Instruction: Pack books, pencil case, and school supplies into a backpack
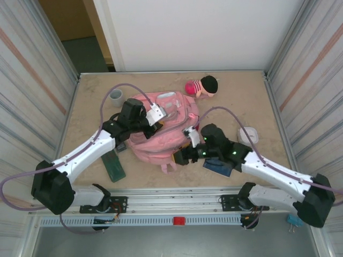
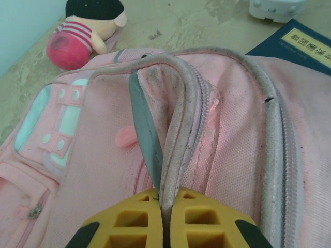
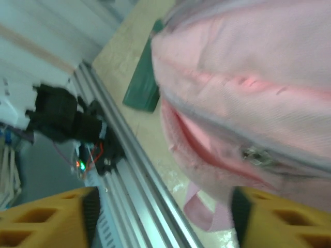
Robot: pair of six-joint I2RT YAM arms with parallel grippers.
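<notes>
Mid-table: pink backpack (image 1: 161, 136) lying flat. Left gripper (image 2: 164, 219) at its 10 o'clock side, fingers pressed together, pinching the grey-trimmed edge of the opening. Right gripper (image 3: 164, 206) at its 5 o'clock edge, fingers spread wide, facing the fabric. Dark blue book (image 1: 218, 167) on the table, just beside the pack at 4 o'clock. Plush doll (image 1: 202, 85) at 1 o'clock.

Soft, even light falls from above in the top view. The pale worktop (image 1: 252, 107) is bright, with only faint shadows beside the backpack (image 1: 161, 142). The left wrist view is crisp on the fabric and softer along the bottom edge. The right wrist view is smeared throughout.
</notes>
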